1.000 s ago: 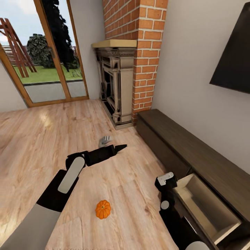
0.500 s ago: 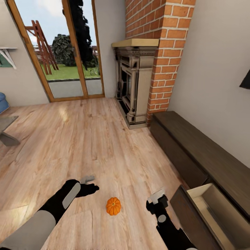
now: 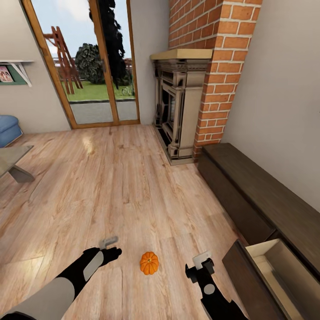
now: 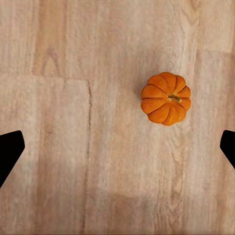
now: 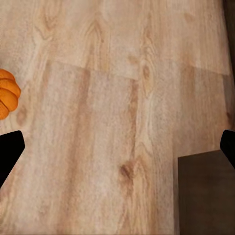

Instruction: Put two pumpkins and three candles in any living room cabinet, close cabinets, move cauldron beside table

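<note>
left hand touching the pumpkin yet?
Apart. The left wrist view shows bare floor between the pumpkin and both fingertips of the open left hand.

Your right wrist view cuts the pumpkin (image 5: 7, 100) at the frame edge; only a slice of its ribs shows. The cabinet (image 3: 266, 202) runs out of the head view at the right, and its open drawer (image 3: 278, 275) is clipped at the bottom corner, so you can't see the whole interior. Each wrist view gives you just the dark tips of the fingers (image 4: 10, 149) at the frame sides. The grey table (image 3: 11, 162) and blue seat (image 3: 6, 129) are cut off at the left edge.
</note>
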`<state>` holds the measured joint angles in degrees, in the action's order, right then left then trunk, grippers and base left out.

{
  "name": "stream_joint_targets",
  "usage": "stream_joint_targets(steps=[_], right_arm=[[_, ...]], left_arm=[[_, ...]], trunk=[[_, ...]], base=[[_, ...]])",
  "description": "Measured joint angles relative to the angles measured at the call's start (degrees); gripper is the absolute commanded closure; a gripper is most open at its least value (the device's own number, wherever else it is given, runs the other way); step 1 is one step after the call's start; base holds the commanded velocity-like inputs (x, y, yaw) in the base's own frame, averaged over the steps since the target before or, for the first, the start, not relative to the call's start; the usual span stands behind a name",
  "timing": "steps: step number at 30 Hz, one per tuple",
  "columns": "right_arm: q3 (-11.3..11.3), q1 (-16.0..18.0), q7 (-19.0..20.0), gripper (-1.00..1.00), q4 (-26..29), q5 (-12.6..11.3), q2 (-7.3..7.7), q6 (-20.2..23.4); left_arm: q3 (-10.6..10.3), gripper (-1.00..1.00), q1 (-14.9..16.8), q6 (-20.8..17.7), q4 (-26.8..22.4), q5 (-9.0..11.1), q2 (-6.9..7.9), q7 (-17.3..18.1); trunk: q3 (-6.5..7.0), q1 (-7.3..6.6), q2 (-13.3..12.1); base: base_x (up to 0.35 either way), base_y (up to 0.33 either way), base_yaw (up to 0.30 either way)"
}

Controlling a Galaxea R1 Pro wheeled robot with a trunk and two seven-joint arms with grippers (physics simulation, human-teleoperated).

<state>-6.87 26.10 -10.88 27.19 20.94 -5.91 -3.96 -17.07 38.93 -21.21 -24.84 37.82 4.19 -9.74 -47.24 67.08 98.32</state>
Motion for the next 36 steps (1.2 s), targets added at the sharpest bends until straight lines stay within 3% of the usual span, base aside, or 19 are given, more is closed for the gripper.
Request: stream_joint_targets(steps=[6,12,16,19,23,27,36], right_arm=[[0.04,0.0,1.59,-1.0,-0.76,-0.03,0.1,-0.4],[0.49,0.0,16.46,-1.0,-0.75,-0.58,0.11,0.14],[0.52,0.0,20.0,-1.0,-0.78,-0.78,0.11,0.21],[0.83,0.0,20.08,-1.0,-0.75,-0.83,0.16,0.0],[3.35,0.0,20.03,-1.0,-0.8,-0.83,-0.05,-0.22],[4.2,0.0,20.02,-1.0,-1.79,-0.83,0.19,-0.31],[4.54,0.0,20.02,-1.0,-2.46,-0.81,0.23,-0.34]], left_arm=[[0.02,-1.0,0.0,2.36,0.44,0.14,-0.12,0.25],[0.02,-1.0,0.0,2.67,0.52,0.23,-0.11,0.4],[0.02,-1.0,-0.05,2.83,2.53,0.17,-0.19,0.42],[0.02,-1.0,-0.03,5.86,8.05,0.04,-0.87,0.42],[0.01,-1.0,-0.03,13.6,13.93,0.09,-1.81,0.39],[0.02,-1.0,-0.04,14.79,15.69,0.11,-3.23,0.16],[0.07,-1.0,-0.04,15.14,16.21,0.2,-3.58,0.07]], trunk=[[0.0,0.0,0.0],[0.0,0.0,0.0],[0.0,0.0,0.0],[0.0,0.0,0.0],[0.0,0.0,0.0],[0.0,0.0,0.0],[0.0,0.0,0.0]], base=[[0.0,0.0,0.0],[0.0,0.0,0.0],[0.0,0.0,0.0],[0.0,0.0,0.0],[0.0,0.0,0.0],[0.0,0.0,0.0],[0.0,0.0,0.0]])
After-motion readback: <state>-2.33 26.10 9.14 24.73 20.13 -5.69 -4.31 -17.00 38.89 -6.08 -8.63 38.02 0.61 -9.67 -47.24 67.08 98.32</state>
